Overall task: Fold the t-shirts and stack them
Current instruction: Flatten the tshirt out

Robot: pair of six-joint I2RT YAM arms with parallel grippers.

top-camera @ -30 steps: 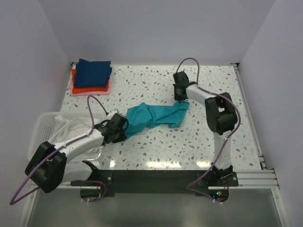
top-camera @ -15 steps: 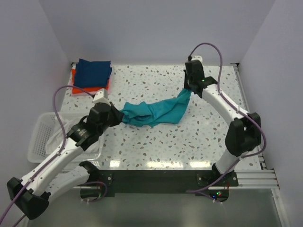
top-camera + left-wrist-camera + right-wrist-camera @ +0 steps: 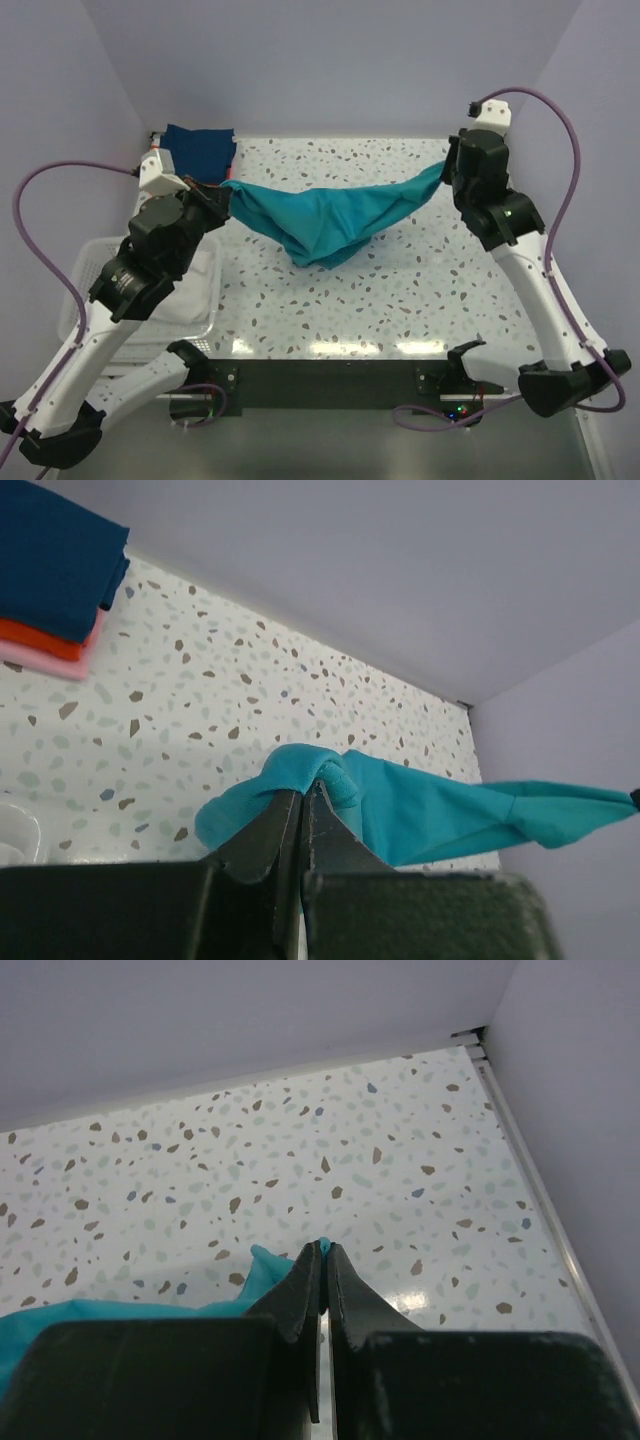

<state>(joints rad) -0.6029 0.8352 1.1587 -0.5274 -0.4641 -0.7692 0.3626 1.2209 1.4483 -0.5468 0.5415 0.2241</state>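
Here, L gripper (image 3: 303, 802) clenched on teal t-shirt (image 3: 325, 215), R gripper (image 3: 323, 1258) pinching opposite end.

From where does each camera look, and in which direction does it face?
Top external: above and behind the arm bases, looking down on the table; both arms show, holding the teal t-shirt between them.
Left wrist: on the left gripper, facing the back wall and folded stack; its shut fingers show.
Right wrist: on the right gripper, facing the far right corner; its shut fingers show.
All three share the teal t-shirt.
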